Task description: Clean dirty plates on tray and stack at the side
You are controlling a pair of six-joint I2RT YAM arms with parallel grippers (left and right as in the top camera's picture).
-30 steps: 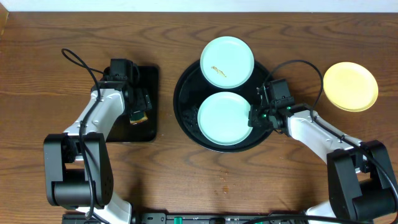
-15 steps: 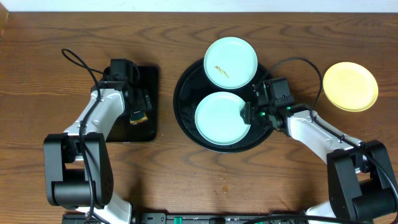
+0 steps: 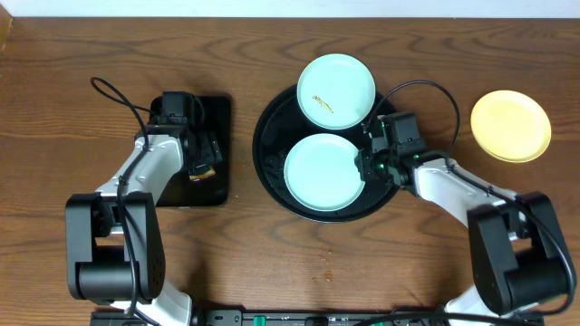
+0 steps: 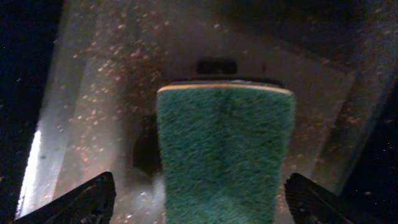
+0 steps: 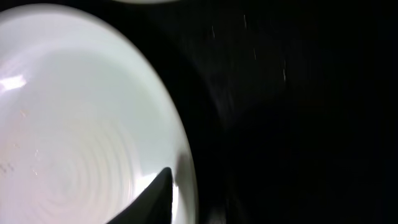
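A robotics lab bench: a left arm (image 3: 145,169) and a right arm (image 3: 453,190) mounted at the edge of a wood-grain table (image 3: 272,272), plain white wall (image 3: 272,7) behind.

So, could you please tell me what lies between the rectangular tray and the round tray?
Only bare tabletop. The overhead view shows the rectangular tray and the round tray apart, with nothing between them.

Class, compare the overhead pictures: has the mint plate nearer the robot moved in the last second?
Yes. The near mint plate has slid slightly left, toward the left rim of the round black tray.
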